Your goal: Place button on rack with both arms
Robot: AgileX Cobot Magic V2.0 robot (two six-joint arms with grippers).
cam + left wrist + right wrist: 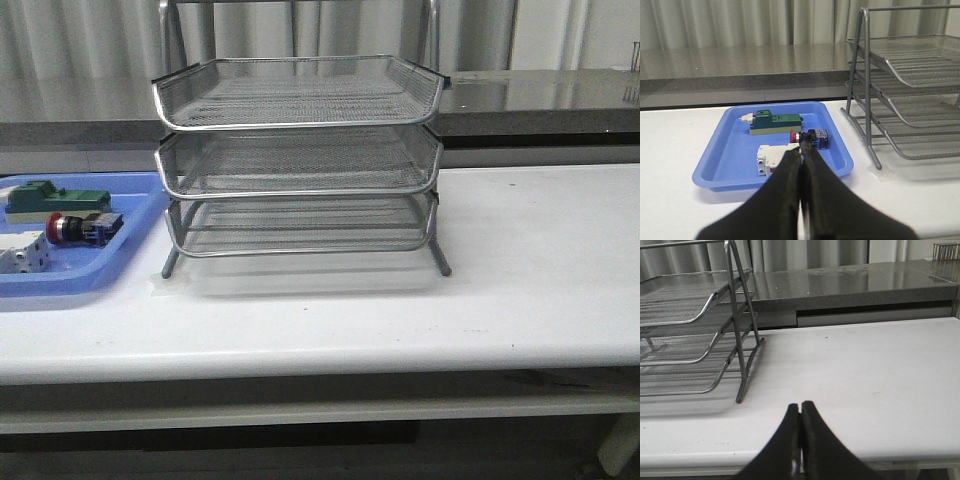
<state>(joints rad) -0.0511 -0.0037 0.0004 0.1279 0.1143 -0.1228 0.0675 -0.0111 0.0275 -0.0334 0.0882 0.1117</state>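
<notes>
The button (82,227) is seen at left of frame, lying sideways in the blue tray (90,270), nearer the clenched left pincer (801,150). The right pincer (800,407) is clenched too, empty.

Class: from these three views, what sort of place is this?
Probably a lab or test workbench: a white table holding a wire-mesh rack, a blue tray of electrical parts, and curtains behind.

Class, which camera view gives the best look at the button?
The left wrist view: the button lies partly behind the pincer tips in the blue tray, viewed closely at a slant. The front view shows it small at the picture's left edge. The right wrist view doesn't show it.
</notes>
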